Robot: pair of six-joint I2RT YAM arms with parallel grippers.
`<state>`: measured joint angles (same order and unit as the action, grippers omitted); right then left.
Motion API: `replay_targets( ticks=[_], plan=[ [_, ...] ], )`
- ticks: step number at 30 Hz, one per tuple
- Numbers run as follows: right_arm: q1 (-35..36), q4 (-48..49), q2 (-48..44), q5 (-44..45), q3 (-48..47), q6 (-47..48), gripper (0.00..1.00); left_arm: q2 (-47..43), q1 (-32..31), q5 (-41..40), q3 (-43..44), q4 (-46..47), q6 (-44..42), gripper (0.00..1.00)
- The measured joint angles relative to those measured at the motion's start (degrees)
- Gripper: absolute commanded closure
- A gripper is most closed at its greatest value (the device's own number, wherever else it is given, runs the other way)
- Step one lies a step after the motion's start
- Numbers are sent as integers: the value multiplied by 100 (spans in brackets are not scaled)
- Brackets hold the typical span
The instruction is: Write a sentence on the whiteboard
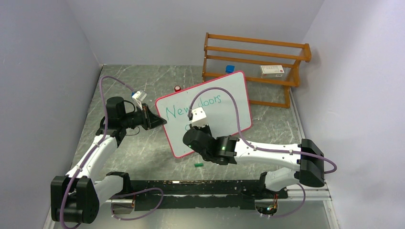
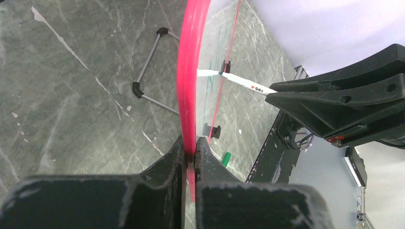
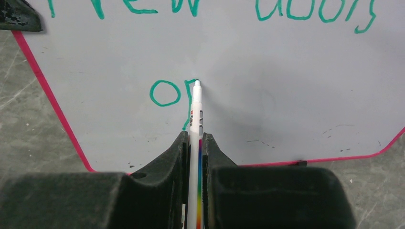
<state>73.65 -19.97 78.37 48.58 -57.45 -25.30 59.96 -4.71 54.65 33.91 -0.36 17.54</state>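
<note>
The whiteboard (image 1: pixel 224 102) with a pink-red rim stands tilted in the middle of the table. My left gripper (image 1: pixel 160 120) is shut on its left rim (image 2: pixel 191 95). The sentence (image 1: pixel 191 109) in green reads "New doors" on the top line (image 3: pixel 200 7), and "o" with the start of a "p" (image 3: pixel 165 93) below it. My right gripper (image 3: pixel 193 138) is shut on a white marker (image 3: pixel 195 124) with a rainbow stripe. The marker tip touches the board at the "p". The marker also shows in the left wrist view (image 2: pixel 239 82).
A green marker cap (image 1: pixel 198 165) lies on the table in front of the board. A wooden rack (image 1: pixel 255 67) with a white box stands at the back right. A small red thing (image 1: pixel 177 88) and a blue cap (image 1: pixel 229 68) sit behind the board.
</note>
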Motion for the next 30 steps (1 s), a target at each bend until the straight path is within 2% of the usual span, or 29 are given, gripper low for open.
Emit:
replay_targets(
  ticks=[15,30],
  plan=[
    [-20,-317,-22,118,90,-293,100,0,0,-4,0,-2,0,95],
    [-20,-396,-22,-153,92,-319,100,11,0,-2,0,-2,0,95]
  ],
)
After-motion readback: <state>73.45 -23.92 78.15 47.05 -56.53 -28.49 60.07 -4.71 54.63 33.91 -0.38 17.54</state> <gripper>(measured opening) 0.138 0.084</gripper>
